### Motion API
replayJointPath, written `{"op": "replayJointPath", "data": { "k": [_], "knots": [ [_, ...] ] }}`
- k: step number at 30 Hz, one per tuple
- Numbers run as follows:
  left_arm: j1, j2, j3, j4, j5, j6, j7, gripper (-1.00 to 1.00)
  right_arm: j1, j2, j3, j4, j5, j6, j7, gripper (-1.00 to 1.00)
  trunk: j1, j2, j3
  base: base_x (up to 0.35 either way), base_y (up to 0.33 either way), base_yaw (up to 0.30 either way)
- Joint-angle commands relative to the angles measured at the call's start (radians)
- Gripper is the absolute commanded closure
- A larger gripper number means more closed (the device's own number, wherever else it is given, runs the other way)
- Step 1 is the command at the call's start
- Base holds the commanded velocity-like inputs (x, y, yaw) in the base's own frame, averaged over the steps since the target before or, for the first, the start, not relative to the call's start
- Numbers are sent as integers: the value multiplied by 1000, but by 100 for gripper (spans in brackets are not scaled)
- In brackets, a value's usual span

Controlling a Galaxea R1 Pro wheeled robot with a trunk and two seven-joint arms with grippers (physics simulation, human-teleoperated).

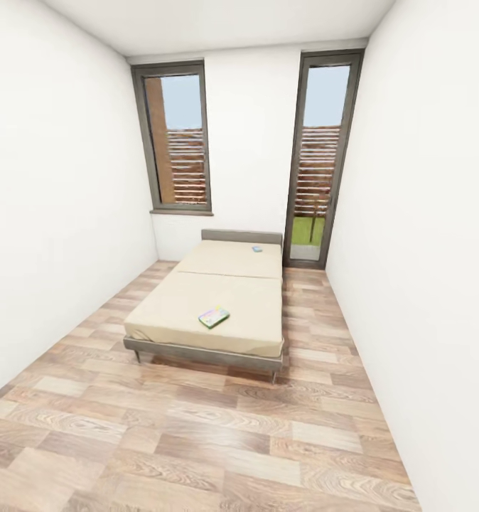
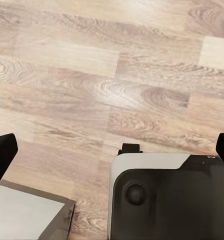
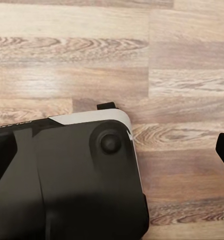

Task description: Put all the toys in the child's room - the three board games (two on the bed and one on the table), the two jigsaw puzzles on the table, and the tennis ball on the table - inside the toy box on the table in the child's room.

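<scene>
While both grippers' fingers stood wide apart over the floor (image 1: 197,441), two board games lay on the bed (image 1: 197,299): a green-bordered one (image 1: 214,317) near the foot edge; a blue one (image 1: 257,249) by the headboard.

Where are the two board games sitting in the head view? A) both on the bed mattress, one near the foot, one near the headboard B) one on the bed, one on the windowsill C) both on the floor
A: a green-bordered board game lies near the foot of the bed, a small blue one near the headboard.
</scene>
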State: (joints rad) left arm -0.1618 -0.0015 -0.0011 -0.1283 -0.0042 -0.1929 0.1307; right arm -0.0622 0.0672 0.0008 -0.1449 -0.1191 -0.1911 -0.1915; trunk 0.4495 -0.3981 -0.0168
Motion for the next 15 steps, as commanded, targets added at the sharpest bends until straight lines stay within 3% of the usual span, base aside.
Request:
{"op": "replayJointPath", "data": {
  "k": [1, 7, 15],
  "knots": [
    [-1, 0, 0, 1, 0, -3, 3, -100, -1, 0, 1, 1, -10, -5, 0, -100, 0, -2, -3, 0, 0, 48],
    [-1, 0, 0, 1, 0, -3, 4, -100, -1, 1, 1, 1, -10, -5, 0, -100, 0, -2, -12, 0, 0, 150],
    [-1, 0, -1, 1, -2, -5, 3, -100, -1, 2, 1, 1, -10, -5, 0, -100, 0, -2, -19, 0, 0, 231]
  ]
}}
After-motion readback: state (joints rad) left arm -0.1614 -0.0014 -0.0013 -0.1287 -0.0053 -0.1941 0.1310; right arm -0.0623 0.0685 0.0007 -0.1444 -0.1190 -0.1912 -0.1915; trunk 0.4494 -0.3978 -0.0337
